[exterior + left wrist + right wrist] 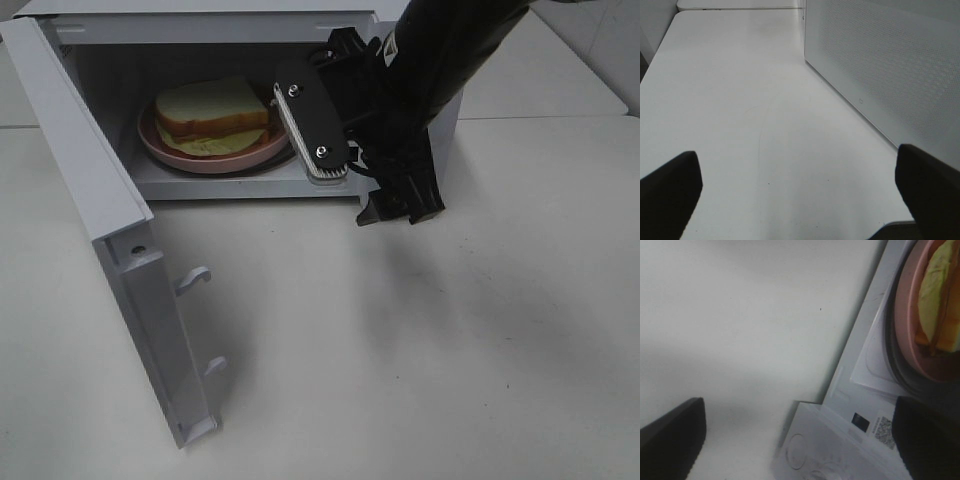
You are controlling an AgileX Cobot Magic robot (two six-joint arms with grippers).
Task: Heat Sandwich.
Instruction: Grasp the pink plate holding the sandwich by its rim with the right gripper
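Note:
The sandwich (210, 108), white bread with tan crust and pale green-yellow filling, lies on a round pink plate (215, 161) inside the open white microwave (200, 30). My right gripper (400, 208) hangs just in front of the microwave's right half, pointing down at the table. It is open and empty. In the right wrist view the gripper (799, 410) has its fingers wide apart, with the sandwich (940, 285) and plate (912, 305) beside it. My left gripper (797, 165) is open and empty over bare table beside the microwave's perforated side wall (890, 60). It is out of the high view.
The microwave door (80, 150) stands swung out to the front left, with two latch hooks (195, 278) on its edge. The white table (400, 380) spreads in front. A seam to another table (540, 118) runs at the back right.

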